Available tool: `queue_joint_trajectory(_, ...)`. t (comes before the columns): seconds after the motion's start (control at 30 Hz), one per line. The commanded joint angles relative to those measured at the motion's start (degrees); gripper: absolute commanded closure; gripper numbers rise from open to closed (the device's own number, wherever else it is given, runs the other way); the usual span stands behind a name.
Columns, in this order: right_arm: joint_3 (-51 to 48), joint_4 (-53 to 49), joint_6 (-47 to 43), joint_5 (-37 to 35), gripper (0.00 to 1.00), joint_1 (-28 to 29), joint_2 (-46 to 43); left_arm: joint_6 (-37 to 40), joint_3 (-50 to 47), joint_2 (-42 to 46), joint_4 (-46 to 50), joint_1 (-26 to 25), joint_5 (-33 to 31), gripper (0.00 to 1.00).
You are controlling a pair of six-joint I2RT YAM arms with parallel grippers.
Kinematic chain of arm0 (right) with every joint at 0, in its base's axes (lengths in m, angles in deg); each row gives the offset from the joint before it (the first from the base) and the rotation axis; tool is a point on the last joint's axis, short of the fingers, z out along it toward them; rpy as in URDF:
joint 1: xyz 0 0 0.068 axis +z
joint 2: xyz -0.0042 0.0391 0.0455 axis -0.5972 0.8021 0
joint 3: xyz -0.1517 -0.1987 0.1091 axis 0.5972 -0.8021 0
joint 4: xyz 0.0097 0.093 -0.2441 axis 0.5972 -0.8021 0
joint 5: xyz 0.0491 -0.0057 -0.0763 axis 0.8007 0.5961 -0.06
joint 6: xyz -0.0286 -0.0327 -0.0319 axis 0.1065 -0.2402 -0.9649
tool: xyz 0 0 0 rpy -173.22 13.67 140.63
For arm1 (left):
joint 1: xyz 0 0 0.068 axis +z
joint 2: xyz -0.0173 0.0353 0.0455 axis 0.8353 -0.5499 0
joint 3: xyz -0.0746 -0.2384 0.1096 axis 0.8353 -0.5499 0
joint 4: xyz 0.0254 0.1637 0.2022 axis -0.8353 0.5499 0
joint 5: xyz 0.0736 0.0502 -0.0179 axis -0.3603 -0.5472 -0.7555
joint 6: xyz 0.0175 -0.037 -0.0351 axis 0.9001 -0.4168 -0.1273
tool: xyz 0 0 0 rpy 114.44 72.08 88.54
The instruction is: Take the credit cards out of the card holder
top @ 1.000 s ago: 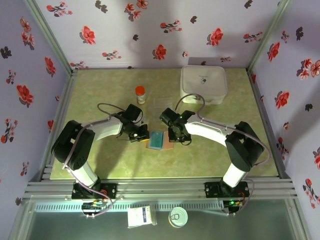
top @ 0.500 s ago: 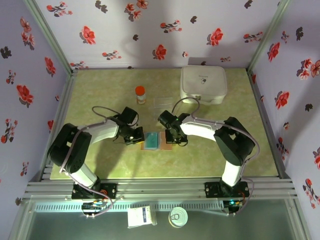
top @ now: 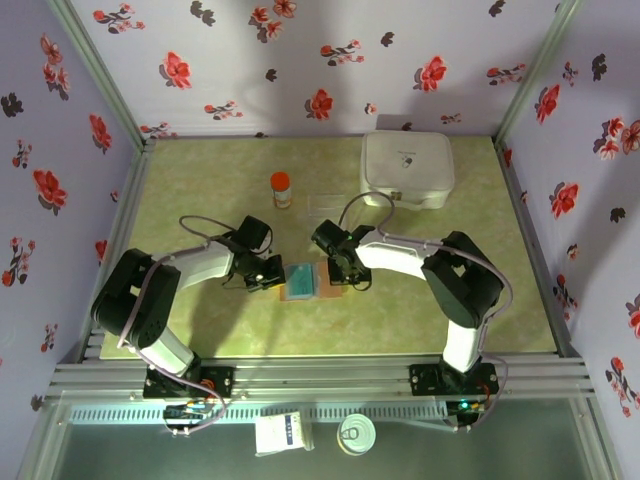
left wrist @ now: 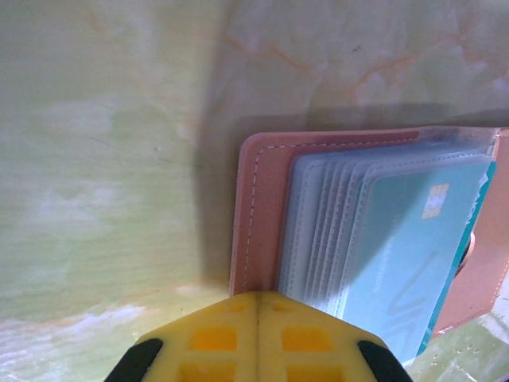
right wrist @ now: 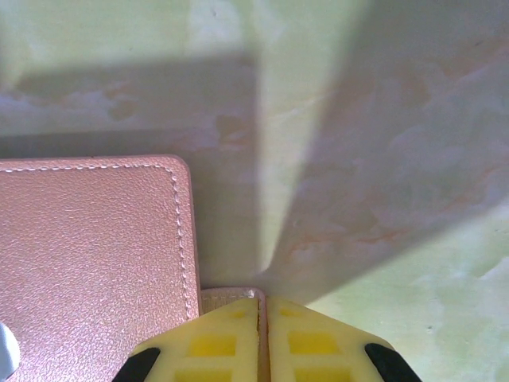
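The tan-pink leather card holder (right wrist: 87, 255) is seen finely grained and matt, edged with pale stitching. Its clear plastic sleeves (left wrist: 318, 231) are shown thin and glossy. The teal plastic credit card (left wrist: 406, 263) is seen smooth. The green marbled worktop (left wrist: 95, 159) is finished smooth, with a faint sheen.

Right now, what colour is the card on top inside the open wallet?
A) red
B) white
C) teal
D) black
C: in the left wrist view, the top credit card lying in the open card holder is teal, with a small gold chip near its corner.
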Motion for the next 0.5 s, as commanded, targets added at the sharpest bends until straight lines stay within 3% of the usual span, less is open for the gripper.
queue_joint_trajectory(0.0,-0.75,-6.01,-0.19,-6.5,0.92,-0.22,2.38,-0.15,-1.74,-0.96,2.58,0.9,-1.66,1.0)
queue_joint_trajectory(0.47,-2.44,-6.9,2.21,-2.83,0.87,0.49,-0.48,0.23,-0.48,-1.84,3.21,1.16,-1.58,1.0)
